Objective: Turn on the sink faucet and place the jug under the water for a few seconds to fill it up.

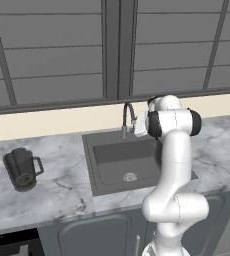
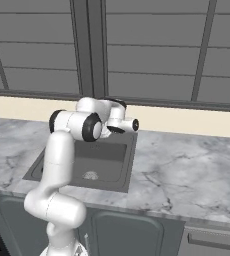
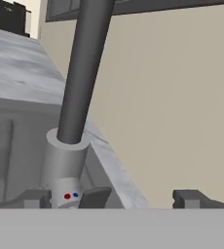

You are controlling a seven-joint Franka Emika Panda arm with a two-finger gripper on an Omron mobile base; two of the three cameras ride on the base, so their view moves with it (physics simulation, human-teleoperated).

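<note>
The sink faucet [image 1: 128,117] arches dark grey over the back rim of the sink [image 1: 90,155], and no water runs from it. In the hand view its column [image 3: 82,73] and its pale base with a red and a blue dot [image 3: 65,165] stand close ahead. My gripper [image 3: 113,199] is open right at that base, and the small dark lever [image 3: 95,197] lies between its fingertips. From the left base view the hand [image 1: 139,125] sits just right of the faucet. The jug [image 1: 22,169], dark with a loop handle, stands upright on the counter far left of the sink.
The marble counter [image 2: 187,170] runs to both sides of the basin [image 2: 128,167], with a beige backsplash [image 1: 52,122] and grey panelled wall behind. A pale drain [image 1: 130,177] marks the basin floor. My own arm [image 1: 174,165] rises in front of the sink's right half.
</note>
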